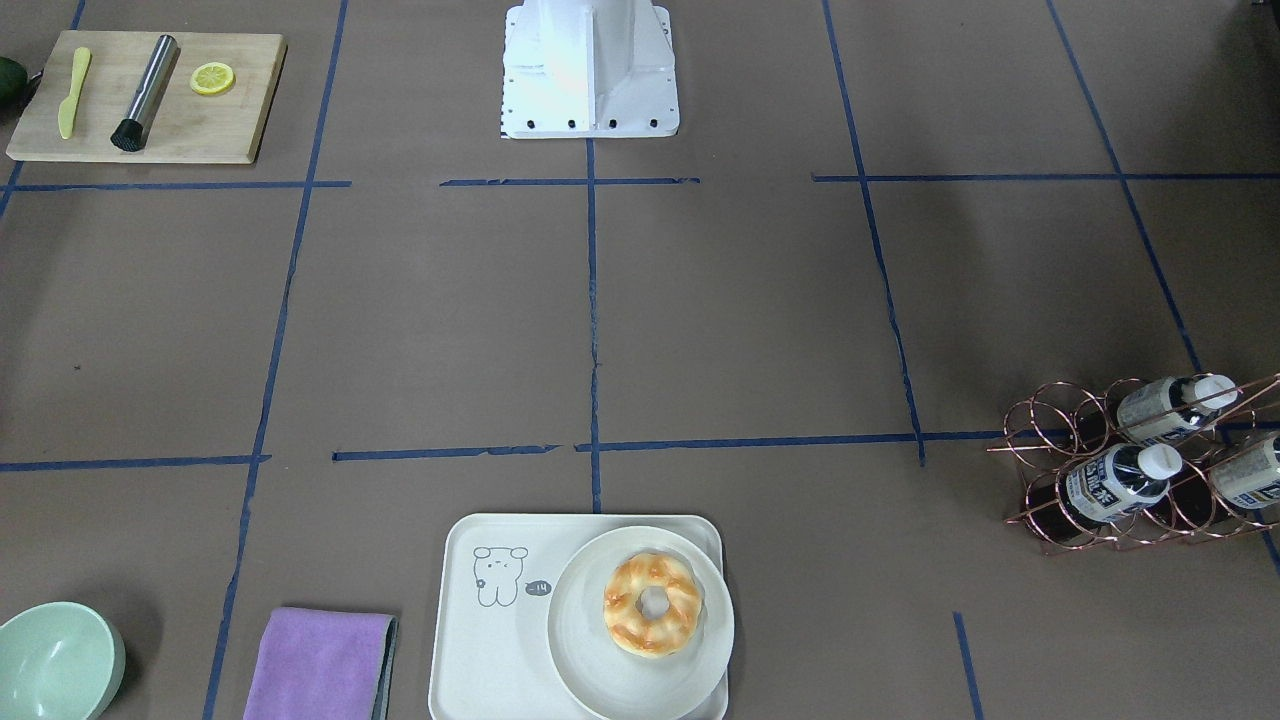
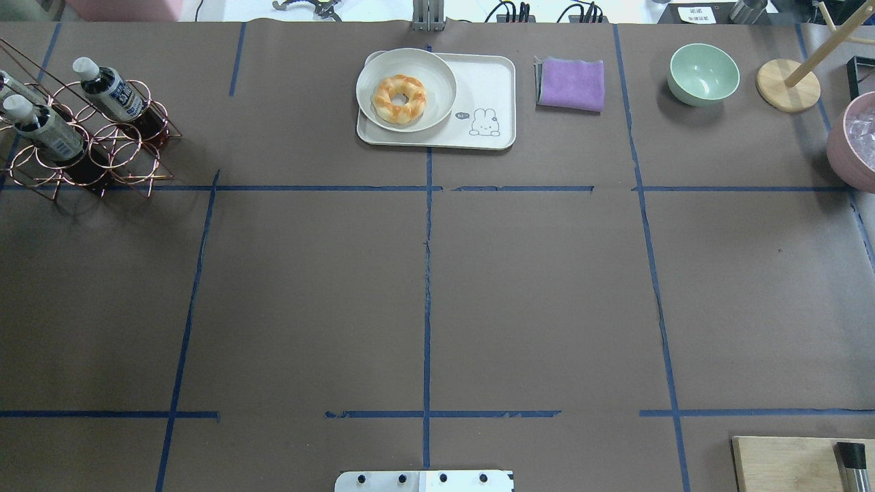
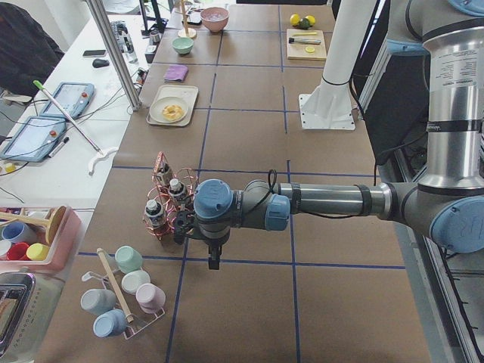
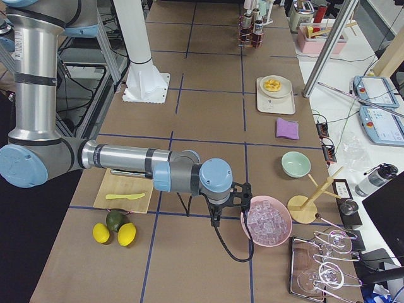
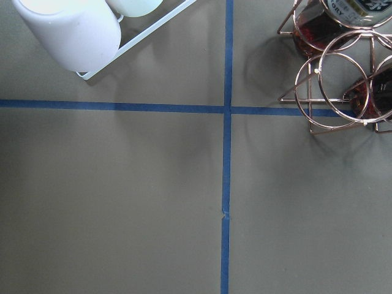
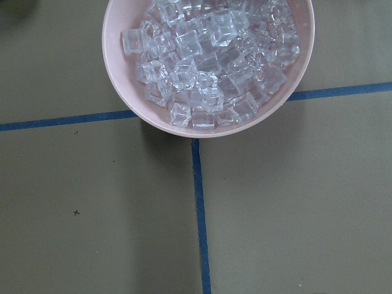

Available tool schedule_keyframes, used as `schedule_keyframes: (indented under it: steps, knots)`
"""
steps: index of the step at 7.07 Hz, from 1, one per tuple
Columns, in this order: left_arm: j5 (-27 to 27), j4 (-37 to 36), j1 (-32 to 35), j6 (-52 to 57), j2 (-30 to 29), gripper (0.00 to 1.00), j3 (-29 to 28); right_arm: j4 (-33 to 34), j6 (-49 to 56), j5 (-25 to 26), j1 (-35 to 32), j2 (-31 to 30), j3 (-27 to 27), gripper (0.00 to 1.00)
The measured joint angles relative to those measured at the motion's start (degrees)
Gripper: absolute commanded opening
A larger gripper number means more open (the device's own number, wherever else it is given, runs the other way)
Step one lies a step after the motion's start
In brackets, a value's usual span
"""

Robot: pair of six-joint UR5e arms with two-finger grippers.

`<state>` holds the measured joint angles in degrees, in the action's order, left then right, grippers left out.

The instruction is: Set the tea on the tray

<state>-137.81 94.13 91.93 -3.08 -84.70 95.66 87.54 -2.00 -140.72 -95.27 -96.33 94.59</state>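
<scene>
Three tea bottles lie in a copper wire rack [image 1: 1050, 470], one of them being the tea [image 1: 1115, 483] with a white cap and dark liquid; it also shows in the overhead view [image 2: 109, 89]. The cream tray [image 1: 480, 650] with the cartoon lies at the table's far edge [image 2: 489, 89]. My left gripper [image 3: 214, 263] hangs over the table right beside the rack [image 3: 168, 204]; it is open. My right gripper [image 4: 213, 222] hangs at the other end next to a pink bowl; it is open.
A white plate [image 1: 580, 640] with a donut [image 1: 652, 604] fills half the tray. A purple cloth [image 2: 571, 83], green bowl [image 2: 703, 73] and wooden stand [image 2: 787, 85] sit beside it. The pink bowl of ice [image 6: 208, 61], a cutting board [image 1: 150, 95] and pastel cups [image 3: 125, 291] are around.
</scene>
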Motion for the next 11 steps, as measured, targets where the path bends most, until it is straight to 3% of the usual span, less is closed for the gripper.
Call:
schedule_keyframes:
  steps: [8,11]
  knots:
    - [-0.2,0.3,0.0,0.1,-0.1,1.0,0.5,0.0,-0.2,0.0,0.0,0.3,0.2,1.0]
    - [-0.6,0.4,0.0,-1.0,0.0,1.0,5.5,0.0,-0.4,-0.3,0.0,0.4,1.0,1.0]
